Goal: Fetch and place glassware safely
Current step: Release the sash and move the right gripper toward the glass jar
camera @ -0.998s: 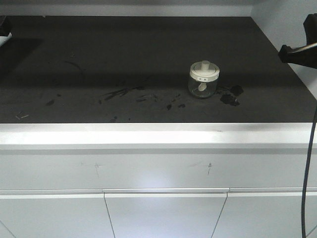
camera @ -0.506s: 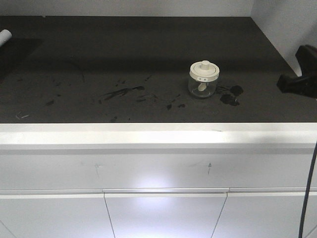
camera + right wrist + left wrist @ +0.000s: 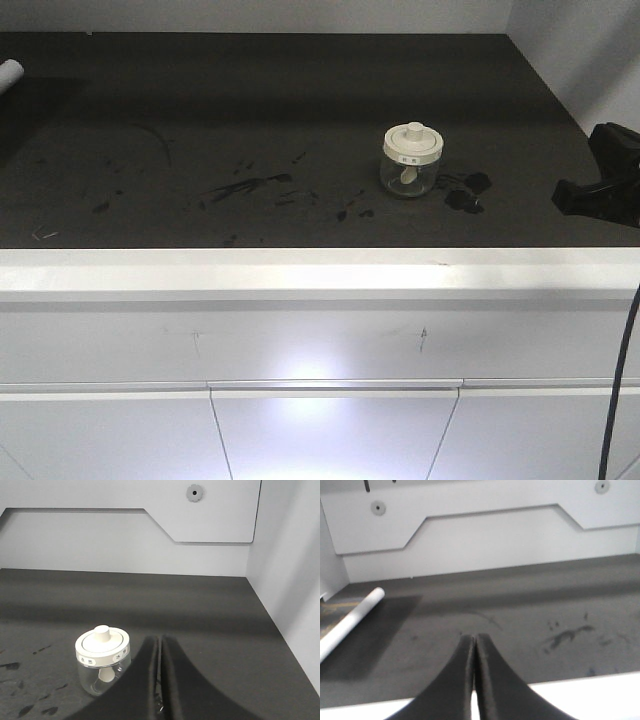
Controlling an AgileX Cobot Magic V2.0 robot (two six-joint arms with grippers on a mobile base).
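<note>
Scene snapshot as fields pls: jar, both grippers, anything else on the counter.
surface: dark countertop, smudged
glass jar: upright, right of centre, nothing touching it
lid: on, cream-white, knob on top
stains: dark patches just right of the jar
left gripper: shut, empty, in front of the counter's left part
right gripper: shut, empty, jar to its left, apart from it
other: white roll at far left
</note>
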